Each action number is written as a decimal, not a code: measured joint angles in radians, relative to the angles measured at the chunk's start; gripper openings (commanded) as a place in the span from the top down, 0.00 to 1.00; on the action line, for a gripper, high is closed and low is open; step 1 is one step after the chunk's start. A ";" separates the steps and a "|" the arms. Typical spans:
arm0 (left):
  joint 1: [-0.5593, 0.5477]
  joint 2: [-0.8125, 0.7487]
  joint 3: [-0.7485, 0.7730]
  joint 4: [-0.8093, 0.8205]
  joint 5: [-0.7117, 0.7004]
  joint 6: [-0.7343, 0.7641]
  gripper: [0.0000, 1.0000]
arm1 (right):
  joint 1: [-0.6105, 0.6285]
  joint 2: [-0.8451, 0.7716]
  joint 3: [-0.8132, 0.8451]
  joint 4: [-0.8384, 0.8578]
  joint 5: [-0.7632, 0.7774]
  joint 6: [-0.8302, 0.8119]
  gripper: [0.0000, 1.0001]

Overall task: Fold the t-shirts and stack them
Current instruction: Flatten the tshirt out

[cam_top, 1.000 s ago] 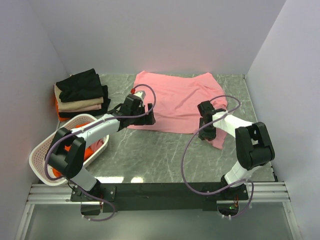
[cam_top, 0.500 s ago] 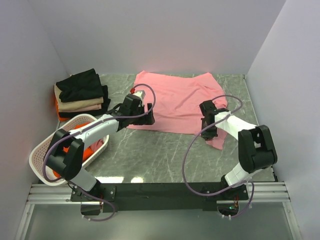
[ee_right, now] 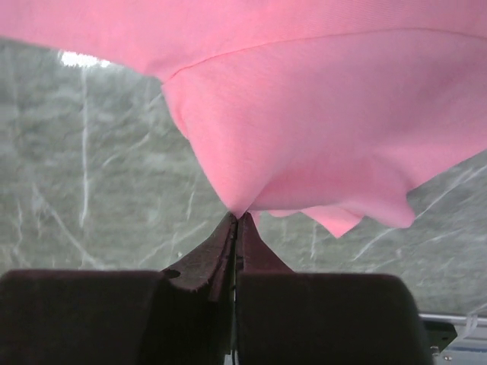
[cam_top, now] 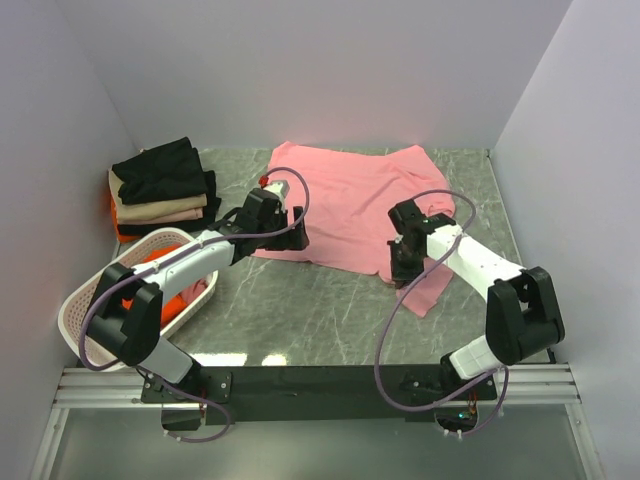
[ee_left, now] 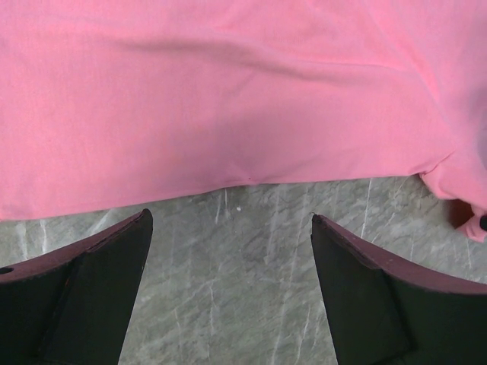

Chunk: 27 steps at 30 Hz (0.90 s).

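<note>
A light pink t-shirt lies spread on the grey marbled table, its near right part drawn toward the front. My right gripper is shut on that pink cloth, pinching a fold at its fingertips and lifting it off the table. My left gripper stands open just short of the shirt's near left hem, with only bare table between its fingers. Folded t-shirts, black on top of beige, form a stack at the back left.
A white perforated basket with orange-red cloth inside sits at the front left beside the left arm. White walls close the table at the back and both sides. Grey table shows in front of the pink shirt.
My right gripper has shut on the pink shirt's near right part and pulled it left and toward the front. The left gripper has barely moved.
</note>
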 measured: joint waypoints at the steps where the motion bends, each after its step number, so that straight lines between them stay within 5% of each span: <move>1: 0.000 -0.001 0.000 0.000 0.002 0.001 0.09 | 0.013 -0.006 0.000 -0.009 -0.007 0.003 1.00; 5: 0.000 -0.002 0.000 0.000 0.011 0.002 0.09 | 0.053 -0.019 -0.008 -0.039 -0.024 0.018 0.95; 12: 0.000 -0.002 0.000 -0.002 0.015 0.014 0.09 | 0.096 -0.042 -0.026 -0.093 0.010 0.053 0.54; 27: 0.000 -0.002 0.000 -0.021 0.020 0.016 0.09 | 0.010 0.046 -0.018 0.008 0.152 0.103 0.51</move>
